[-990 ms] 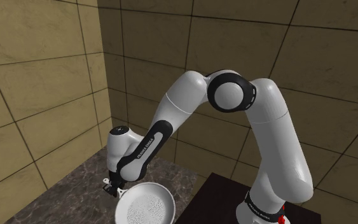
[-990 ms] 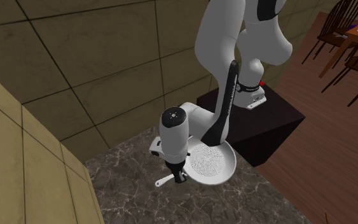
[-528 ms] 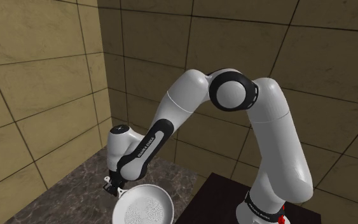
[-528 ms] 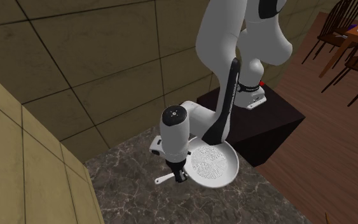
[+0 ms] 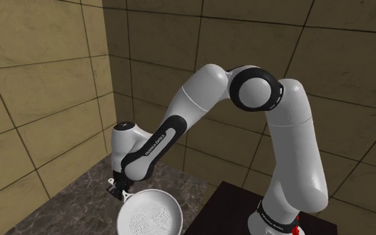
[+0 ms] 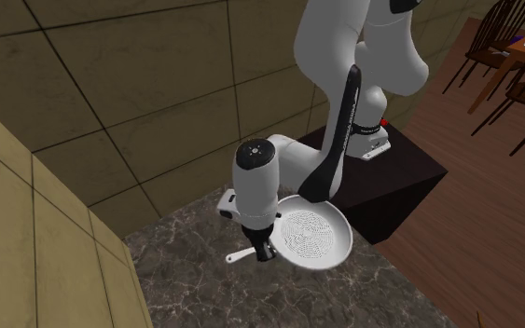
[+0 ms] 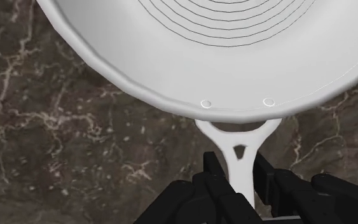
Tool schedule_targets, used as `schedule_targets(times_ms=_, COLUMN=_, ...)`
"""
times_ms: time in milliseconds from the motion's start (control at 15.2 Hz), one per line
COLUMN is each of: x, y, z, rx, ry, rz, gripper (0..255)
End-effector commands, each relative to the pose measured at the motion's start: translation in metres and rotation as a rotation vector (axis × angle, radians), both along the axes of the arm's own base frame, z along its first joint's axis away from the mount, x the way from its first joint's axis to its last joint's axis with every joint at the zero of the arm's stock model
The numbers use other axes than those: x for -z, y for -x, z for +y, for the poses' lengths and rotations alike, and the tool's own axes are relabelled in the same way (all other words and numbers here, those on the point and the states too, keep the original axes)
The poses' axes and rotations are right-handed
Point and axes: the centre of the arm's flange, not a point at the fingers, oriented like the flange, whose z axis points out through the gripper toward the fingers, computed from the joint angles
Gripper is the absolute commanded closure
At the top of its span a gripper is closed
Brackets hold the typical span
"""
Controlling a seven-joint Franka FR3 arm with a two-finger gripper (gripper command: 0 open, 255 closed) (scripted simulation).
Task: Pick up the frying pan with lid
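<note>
A white frying pan (image 5: 149, 212) (image 6: 314, 238) with fine concentric rings on its face (image 7: 234, 51) hangs level over the dark marble counter (image 6: 186, 284). Its short white handle (image 7: 240, 167) (image 6: 240, 255) points away from the stand. My black gripper (image 5: 123, 194) (image 6: 264, 252) (image 7: 238, 170) comes down from above and is shut on that handle, one finger (image 7: 212, 167) pressing on each side just behind the handle's forked root. The white hand and forearm hide part of the pan's rim in the second exterior view.
Tan tiled walls (image 5: 39, 80) close off the counter on two sides, forming a corner. The black stand (image 6: 391, 177) borders the counter (image 5: 79, 200). Wooden chairs and a table (image 6: 507, 56) stand far off on a wood floor (image 6: 493, 224).
The hand has risen a little and shifted slightly towards the wall corner, carrying the pan by its handle. The elbow has swung higher. The grip is unchanged.
</note>
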Motion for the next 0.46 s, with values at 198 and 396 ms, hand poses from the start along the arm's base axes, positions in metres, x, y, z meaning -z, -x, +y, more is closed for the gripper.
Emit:
schedule_targets(times_ms=198, x=-0.027, y=0.000, z=0.000, rx=0.000, ry=0.000, rz=0.000, gripper=255)
schedule_targets(times_ms=396, x=-0.033, y=0.000, z=0.000, rx=0.000, ry=0.000, rz=0.000, gripper=255)
